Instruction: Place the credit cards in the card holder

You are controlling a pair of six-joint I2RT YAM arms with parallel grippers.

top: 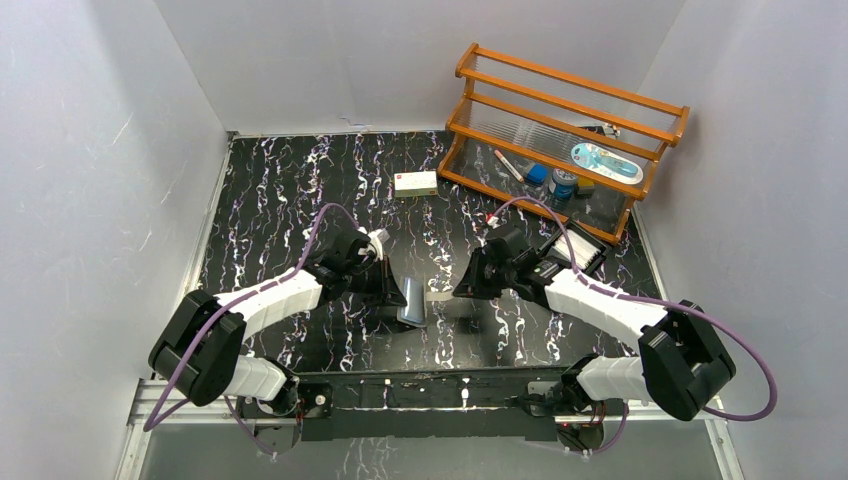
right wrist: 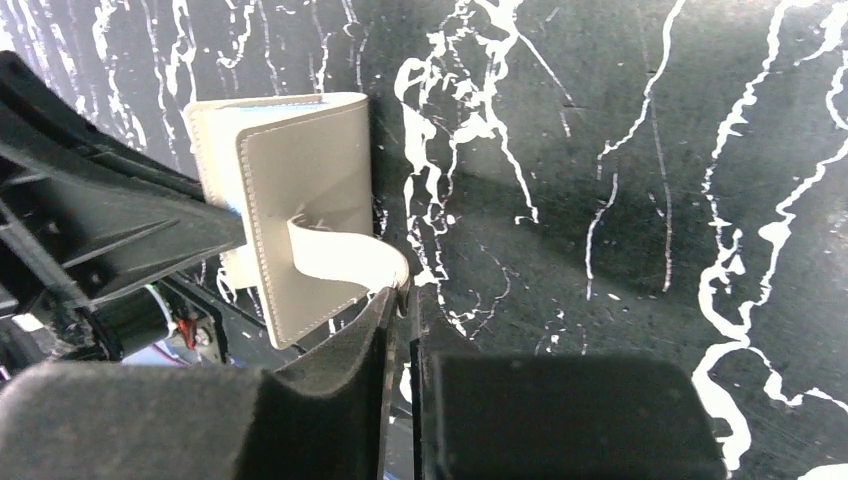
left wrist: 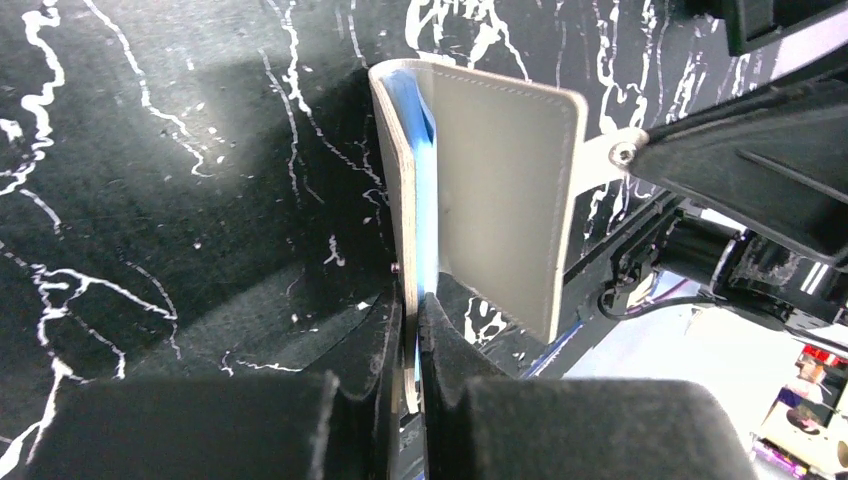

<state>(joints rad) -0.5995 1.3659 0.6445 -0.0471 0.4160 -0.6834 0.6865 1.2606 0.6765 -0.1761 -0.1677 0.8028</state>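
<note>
Card holder (top: 412,302) at mid-table, between the two arms. Stands on its edge on the black marbled table (top: 270,190), half open like a book, grey-taupe outside, light blue inside.

Clamped by the left gripper (top: 397,294), coming in from the left, jaws drawn down to a sliver. From the left wrist camera: black fingers (left wrist: 340,420) pinched on the near edge of one leaf, blue lining showing just above the tips. Other leaf swung out to the right, free of those fingers. Firm hold on the card holder on this side.

Faces the right gripper (top: 457,292) on the opposite side, close by. Jaws there narrow, barely a slit. Snap tab (right wrist: 335,258) curling out from the outer leaf and ending right at the mouth of the right fingers (right wrist: 330,400), touching the tips. Pinched or only resting against them: cannot tell from this angle.

Elsewhere: white box (top: 415,183) with a red mark towards the back of the table, well apart from both grippers. Wooden rack (top: 565,140) in the back right corner, small items on its lower shelf. Black tray (top: 580,255) just behind the right arm's wrist, partly hidden by it.
</note>
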